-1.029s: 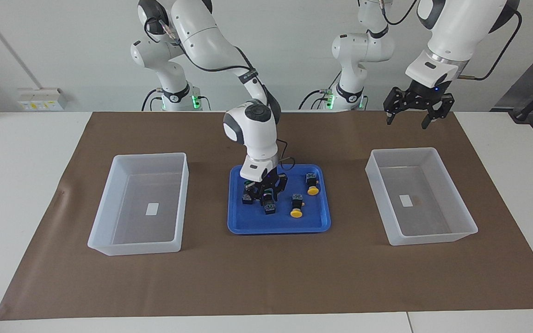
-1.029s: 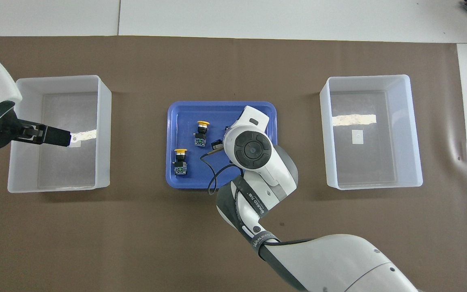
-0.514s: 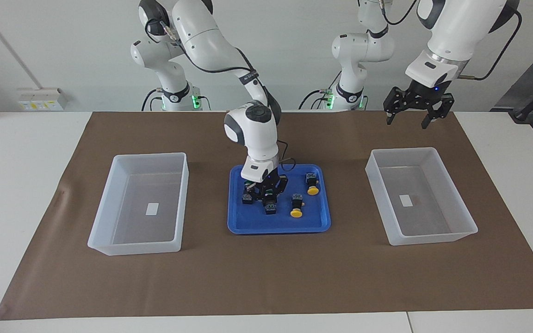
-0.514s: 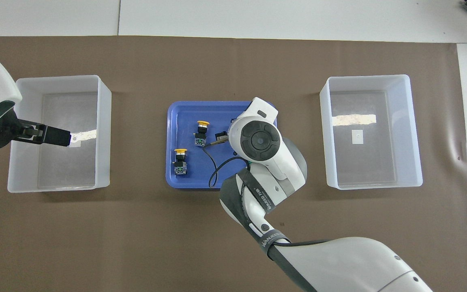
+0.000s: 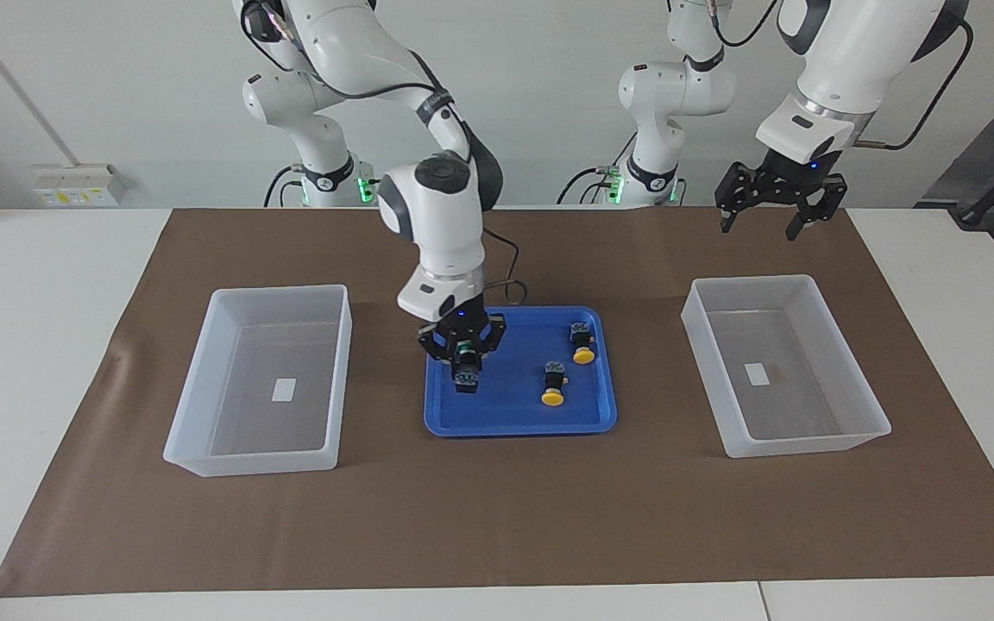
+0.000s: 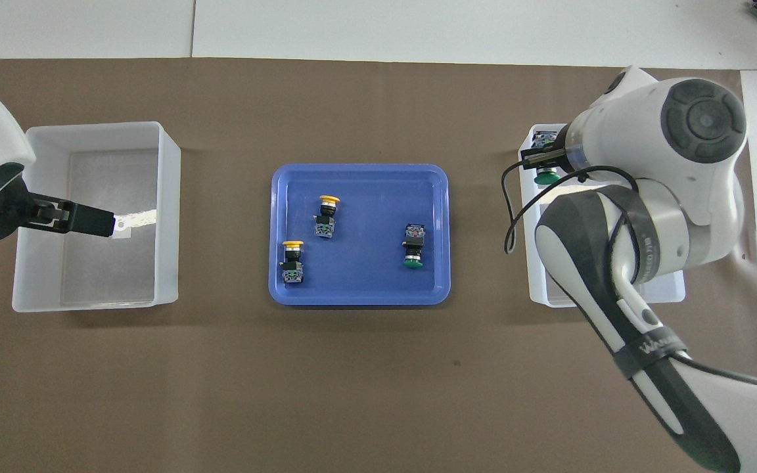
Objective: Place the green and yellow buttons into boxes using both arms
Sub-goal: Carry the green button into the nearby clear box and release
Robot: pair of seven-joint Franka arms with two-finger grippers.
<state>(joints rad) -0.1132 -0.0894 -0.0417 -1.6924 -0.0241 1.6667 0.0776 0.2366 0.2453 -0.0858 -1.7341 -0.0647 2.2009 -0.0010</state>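
In the facing view my right gripper (image 5: 461, 355) hangs low over the blue tray (image 5: 514, 416), at its end toward the right arm, shut on a green button (image 5: 465, 376). In the overhead view the same gripper (image 6: 545, 157) holds that green button (image 6: 546, 176) over a corner of the box (image 6: 535, 289) at the right arm's end. A second green button (image 6: 412, 244) and two yellow buttons (image 6: 328, 213) (image 6: 292, 259) lie on the tray (image 6: 359, 279). The yellow buttons (image 5: 554, 384) (image 5: 581, 342) also show from the front. My left gripper (image 5: 769, 222) waits open, raised over the other box (image 5: 704, 297).
Two clear plastic boxes stand on the brown mat, one at each end, each with a small white label on its floor. The box (image 5: 342, 345) at the right arm's end holds nothing in the facing view. The left gripper's finger (image 6: 92, 222) shows over its box (image 6: 168, 197).
My right gripper has risen from the tray with a green button and moved toward the right arm's end; the overhead view now has it over that box. The left arm has not moved.
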